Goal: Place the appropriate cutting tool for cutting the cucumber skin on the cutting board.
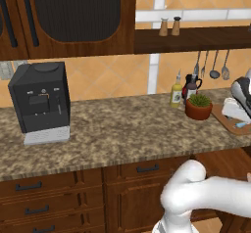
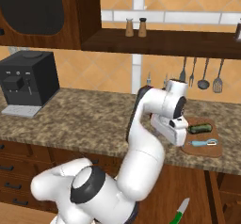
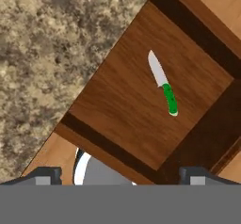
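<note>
Open-fingered and empty, the gripper (image 3: 120,173) hangs over a green-handled knife (image 3: 163,84). Beyond, the teal-and-white peeler (image 2: 205,142) lies on the reddish cutting board (image 2: 203,150) beside the dark cucumber (image 2: 200,128). No lettering reads.

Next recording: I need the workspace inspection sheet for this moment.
Surface: speckled stone counter.
Job's things: cutting board at counter's right end, carrying cucumber and teal-handled cutting tool, apart.
Clutter: coffee machine, potted plant, bottles, green-handled knife lying below the counter.
Hand: open, holding nothing.
Cables: nothing seen.
Surroundings: hanging utensils, shakers on shelf.
</note>
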You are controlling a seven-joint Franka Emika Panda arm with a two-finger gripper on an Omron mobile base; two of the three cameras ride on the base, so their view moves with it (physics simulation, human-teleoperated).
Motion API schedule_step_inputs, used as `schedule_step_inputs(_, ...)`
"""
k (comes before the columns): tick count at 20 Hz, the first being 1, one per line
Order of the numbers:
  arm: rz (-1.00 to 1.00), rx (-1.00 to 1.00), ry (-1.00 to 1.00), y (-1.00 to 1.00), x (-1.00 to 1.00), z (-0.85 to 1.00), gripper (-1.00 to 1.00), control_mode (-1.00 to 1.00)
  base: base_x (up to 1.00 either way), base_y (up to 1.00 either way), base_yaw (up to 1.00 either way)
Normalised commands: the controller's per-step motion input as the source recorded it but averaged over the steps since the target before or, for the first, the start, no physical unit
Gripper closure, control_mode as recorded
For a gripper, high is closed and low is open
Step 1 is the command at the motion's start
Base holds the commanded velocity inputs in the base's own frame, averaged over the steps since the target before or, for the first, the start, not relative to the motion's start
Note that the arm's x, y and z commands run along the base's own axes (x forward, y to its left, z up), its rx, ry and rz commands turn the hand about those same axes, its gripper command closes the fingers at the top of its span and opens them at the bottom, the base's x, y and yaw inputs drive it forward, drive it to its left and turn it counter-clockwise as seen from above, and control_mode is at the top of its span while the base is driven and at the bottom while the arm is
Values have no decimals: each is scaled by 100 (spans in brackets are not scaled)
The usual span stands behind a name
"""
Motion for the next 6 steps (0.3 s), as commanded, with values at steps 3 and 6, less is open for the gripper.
schedule_step_inputs(3,22,-14,-23,100,-100,50,-100,-100,0,0,0)
schedule_step_inputs(6,27,-14,-23,100,-100,54,-100,-100,0,0,0)
